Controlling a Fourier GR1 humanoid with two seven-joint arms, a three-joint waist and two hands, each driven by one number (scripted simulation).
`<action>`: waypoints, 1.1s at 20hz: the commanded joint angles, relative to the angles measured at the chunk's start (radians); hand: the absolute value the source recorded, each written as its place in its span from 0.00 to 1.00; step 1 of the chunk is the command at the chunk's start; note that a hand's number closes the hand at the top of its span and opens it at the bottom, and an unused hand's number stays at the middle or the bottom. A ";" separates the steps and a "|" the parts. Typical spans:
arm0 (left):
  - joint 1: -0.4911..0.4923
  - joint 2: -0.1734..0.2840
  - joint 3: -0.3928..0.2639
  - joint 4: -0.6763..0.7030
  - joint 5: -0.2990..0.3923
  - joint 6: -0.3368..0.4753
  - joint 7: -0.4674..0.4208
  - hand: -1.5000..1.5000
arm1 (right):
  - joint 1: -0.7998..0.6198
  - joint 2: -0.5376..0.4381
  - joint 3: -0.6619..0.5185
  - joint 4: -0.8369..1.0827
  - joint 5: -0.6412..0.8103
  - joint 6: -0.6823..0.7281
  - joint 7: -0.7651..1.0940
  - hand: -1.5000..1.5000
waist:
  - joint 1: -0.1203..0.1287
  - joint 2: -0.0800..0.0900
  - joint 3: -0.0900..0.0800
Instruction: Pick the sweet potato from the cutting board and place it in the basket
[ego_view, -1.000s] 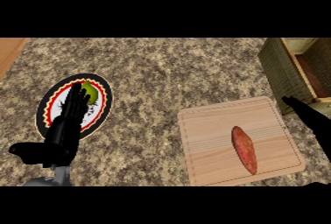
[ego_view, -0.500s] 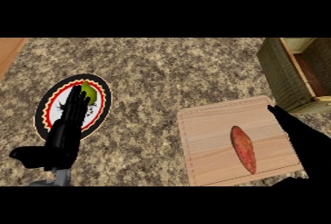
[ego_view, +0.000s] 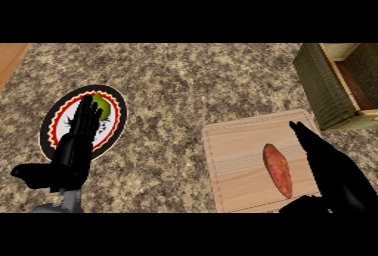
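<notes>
1. Head view: the elongated orange-red sweet potato (ego_view: 278, 170) lay lengthwise on the pale wooden cutting board (ego_view: 236, 165), right of centre, untouched.
2. The black right hand (ego_view: 332, 167) hovered just beside the potato's right side, fingers straight and thumb spread, apparently positioned to close around it.
3. The olive woven basket (ego_view: 321, 85) stood beyond the board's far right corner.
4. The black left hand (ego_view: 74, 150) rested open over the round black-rimmed plate (ego_view: 118, 107), beside a green item (ego_view: 102, 105).
</notes>
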 joint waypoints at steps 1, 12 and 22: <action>-0.011 0.017 0.034 0.001 0.022 -0.037 0.019 0.50 | -0.005 0.069 0.025 0.118 0.102 0.001 0.029 0.00 | 0.002 0.001 0.000; 0.003 -0.015 0.042 -0.066 -0.019 -0.039 0.076 0.50 | 0.042 0.142 -0.111 0.122 0.135 0.096 -0.024 0.00 | -0.001 -0.001 0.000; 0.031 -0.061 0.055 -0.010 -0.057 -0.073 0.008 0.50 | 0.102 0.265 -0.098 0.226 0.253 0.124 -0.111 0.00 | -0.002 0.000 0.000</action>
